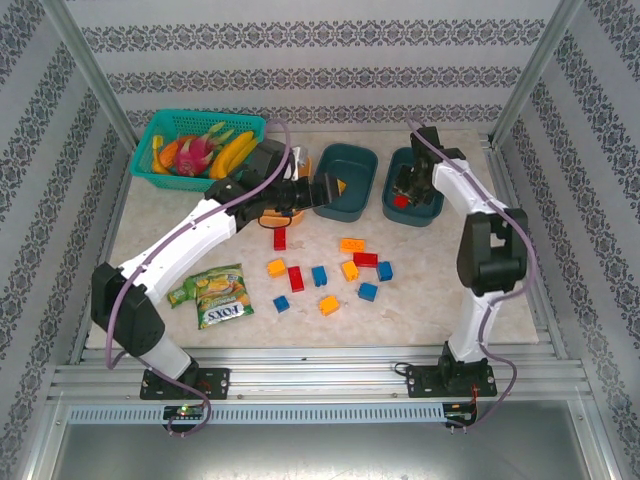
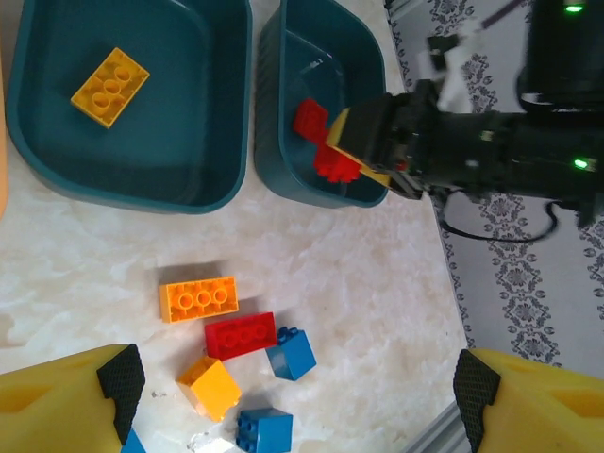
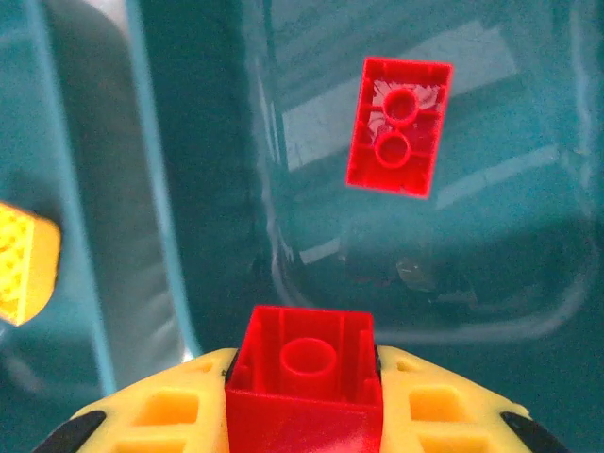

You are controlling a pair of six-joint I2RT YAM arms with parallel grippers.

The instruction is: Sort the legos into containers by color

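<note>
Beside the left arm (image 1: 190, 240) on the table (image 1: 440, 300), the green packet (image 1: 222, 297) reads "FOXS". Mid teal tub (image 1: 358, 168) holds one yellow brick (image 2: 109, 86); rt teal tub (image 1: 415, 220) has one red brick (image 3: 398, 125), w/ the right claw (image 3: 302, 401) over it clenched on a second red brick (image 3: 302, 363). Top view gives the fruit basket (image 1: 200, 116) & loose legos (image 1: 330, 272) scattered mid-table, while the left wrist view has the left claw (image 2: 297, 387) released, spread wide above some of them.

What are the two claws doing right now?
Left claw: open, empty.
Right claw: shut on a red lego.
</note>
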